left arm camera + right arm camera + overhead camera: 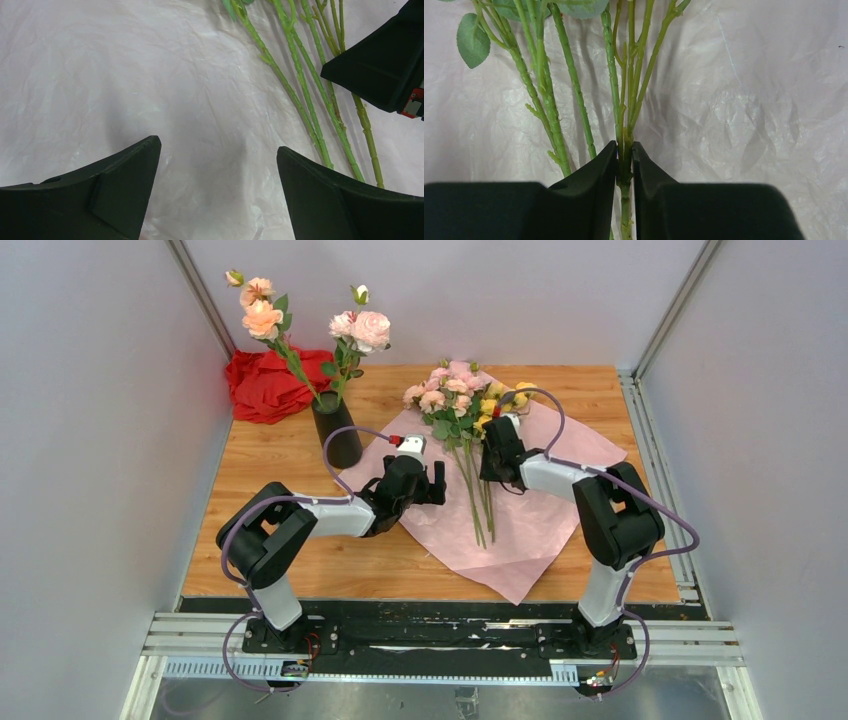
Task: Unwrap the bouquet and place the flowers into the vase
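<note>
The bouquet's paper [530,530] lies unwrapped and spread flat on the table, pale pink side up. The flowers [455,390], small pink and yellow blooms, rest on it with their thin green stems [478,502] pointing toward me. My right gripper [493,468] is down on the stems; in the right wrist view it [624,147] is shut on one green stem [625,125], with other stems [551,115] loose to the left. My left gripper [436,486] hovers just left of the stems, open [218,145] over bare paper [150,75]. The black vase [337,430] stands at the back left.
Two taller stems with peach roses [262,315] and pink roses [365,330] stand in the vase. A bright red cloth [265,385] lies bunched in the back left corner. Grey walls close in the wooden table [270,470] on three sides.
</note>
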Tool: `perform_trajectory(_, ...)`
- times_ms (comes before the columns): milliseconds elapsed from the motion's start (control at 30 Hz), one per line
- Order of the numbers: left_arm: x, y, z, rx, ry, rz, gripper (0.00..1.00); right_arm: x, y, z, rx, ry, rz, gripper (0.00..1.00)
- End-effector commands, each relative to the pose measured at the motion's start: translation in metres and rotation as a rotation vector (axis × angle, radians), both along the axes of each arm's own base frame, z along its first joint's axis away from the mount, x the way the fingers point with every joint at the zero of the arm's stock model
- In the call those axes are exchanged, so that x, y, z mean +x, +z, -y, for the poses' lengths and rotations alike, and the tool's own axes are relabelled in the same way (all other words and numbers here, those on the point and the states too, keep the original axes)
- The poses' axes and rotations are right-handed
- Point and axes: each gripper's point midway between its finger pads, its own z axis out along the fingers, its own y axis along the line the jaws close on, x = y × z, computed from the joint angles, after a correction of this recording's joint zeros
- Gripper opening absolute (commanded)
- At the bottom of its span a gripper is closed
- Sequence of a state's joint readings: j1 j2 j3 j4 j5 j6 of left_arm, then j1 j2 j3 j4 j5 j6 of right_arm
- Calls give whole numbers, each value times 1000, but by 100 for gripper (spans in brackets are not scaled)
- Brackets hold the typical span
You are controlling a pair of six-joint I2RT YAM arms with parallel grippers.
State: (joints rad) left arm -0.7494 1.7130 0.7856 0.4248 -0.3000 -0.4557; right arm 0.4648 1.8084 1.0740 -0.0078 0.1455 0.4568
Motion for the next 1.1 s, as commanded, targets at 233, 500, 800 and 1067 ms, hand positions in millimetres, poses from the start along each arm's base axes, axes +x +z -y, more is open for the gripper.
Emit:
perform_trajectory(233, 1, 5, 6, -5, -17, 19, 98, -3, 4, 13, -5, -46, 9, 8)
perform_trajectory(500, 1, 5, 7, -6, -20, 20, 98, 1, 9, 12, 8, -51, 40, 0)
perform_trajectory(800, 2, 5, 8, -6, -22, 20, 97, -1, 12, 17, 3, -77, 56, 24)
perform_trajectory(1067, 1, 5, 8, -5, -23, 19, 98, -2, 11, 18, 3, -85, 51, 11)
